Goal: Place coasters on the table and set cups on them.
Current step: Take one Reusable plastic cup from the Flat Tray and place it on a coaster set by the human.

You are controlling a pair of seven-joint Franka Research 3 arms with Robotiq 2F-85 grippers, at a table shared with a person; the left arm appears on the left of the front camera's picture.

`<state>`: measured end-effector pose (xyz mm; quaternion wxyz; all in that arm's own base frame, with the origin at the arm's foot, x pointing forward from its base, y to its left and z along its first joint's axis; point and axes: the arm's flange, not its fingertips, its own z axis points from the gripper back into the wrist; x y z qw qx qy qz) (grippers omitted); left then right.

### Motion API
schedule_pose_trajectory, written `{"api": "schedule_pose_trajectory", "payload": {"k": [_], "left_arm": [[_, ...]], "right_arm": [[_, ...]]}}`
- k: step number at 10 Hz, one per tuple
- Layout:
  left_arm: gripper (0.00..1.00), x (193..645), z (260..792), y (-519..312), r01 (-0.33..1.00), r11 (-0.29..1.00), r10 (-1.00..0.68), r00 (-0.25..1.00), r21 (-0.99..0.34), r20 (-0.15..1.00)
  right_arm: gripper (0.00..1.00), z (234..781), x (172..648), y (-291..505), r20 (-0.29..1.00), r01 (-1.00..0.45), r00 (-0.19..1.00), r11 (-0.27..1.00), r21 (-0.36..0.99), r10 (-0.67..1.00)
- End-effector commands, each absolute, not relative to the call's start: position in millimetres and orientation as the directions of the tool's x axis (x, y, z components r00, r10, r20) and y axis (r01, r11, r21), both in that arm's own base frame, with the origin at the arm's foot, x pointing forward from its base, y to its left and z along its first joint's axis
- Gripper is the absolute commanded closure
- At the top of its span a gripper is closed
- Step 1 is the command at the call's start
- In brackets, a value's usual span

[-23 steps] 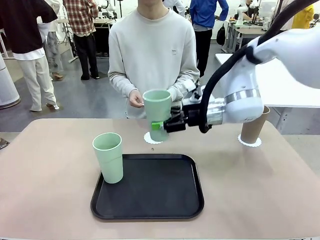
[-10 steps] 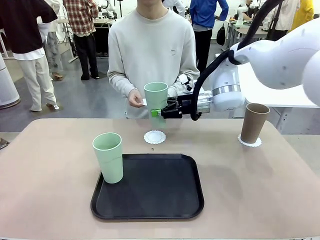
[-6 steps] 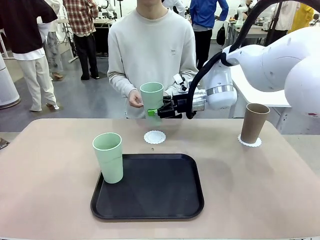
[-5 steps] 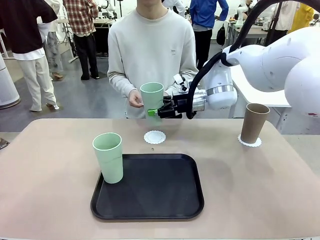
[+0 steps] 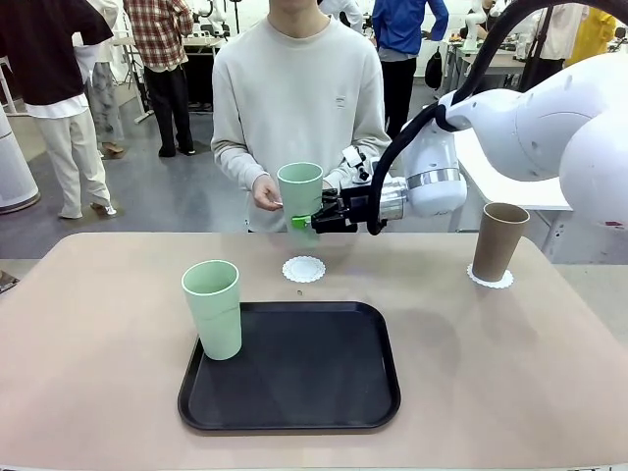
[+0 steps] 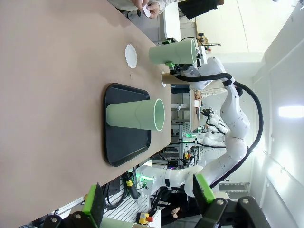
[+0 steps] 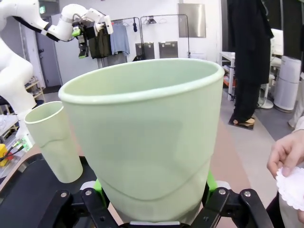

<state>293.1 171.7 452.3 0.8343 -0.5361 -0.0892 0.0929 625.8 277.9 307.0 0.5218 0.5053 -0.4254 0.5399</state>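
Beige-pink counter (image 5: 88, 324) runs toward a person at its far side. Since a couple of seconds ago the right tool (image 5: 305, 222) has drawn back toward the person, carrying the mint cup (image 5: 299, 188) that it pinches near the base. The cup no longer sits over the bare coaster (image 5: 303, 269), which now lies fully uncovered below the tool. Over the last half second almost nothing has shifted.

The held cup's foot shows below the tool's fingers, and in the right wrist view the cup blocks most of the tool. Beside it there, the person's hand (image 7: 286, 153) holds another coaster (image 7: 290, 183), cut off by the picture's edge.

Below and left of the right tool, a second mint cup (image 5: 212, 309) stands at the left edge of the black tray (image 5: 294, 373). Far to the tool's right, a brown cup (image 5: 498, 241) stands on a third coaster (image 5: 490, 280). The left tool (image 6: 148, 202) is spread wide, with nothing between its fingers.
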Motion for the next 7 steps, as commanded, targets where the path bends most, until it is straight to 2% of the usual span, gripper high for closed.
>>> {"api": "schedule_pose_trajectory", "payload": {"k": [1, 4, 7], "left_arm": [[0.0, 292.1, 453.3, 172.2, -0.052, 0.402, 0.252, 0.966, -0.914, 0.056], [0.0, 292.1, 453.3, 172.2, -0.052, 0.402, 0.252, 0.966, -0.914, 0.056], [0.0, 292.1, 453.3, 172.2, -0.052, 0.402, 0.252, 0.966, -0.914, 0.056]], "right_arm": [[0.15, 293.1, 621.6, 278.1, 0.995, -0.994, -0.001, -0.109, 0.01, 0.098], [0.15, 271.8, 626.3, 283.7, 0.991, -0.995, -0.021, -0.102, -0.008, 0.132], [0.15, 250.5, 629.5, 287.9, 0.99, -0.992, 0.032, -0.12, 0.048, 0.138]]}}
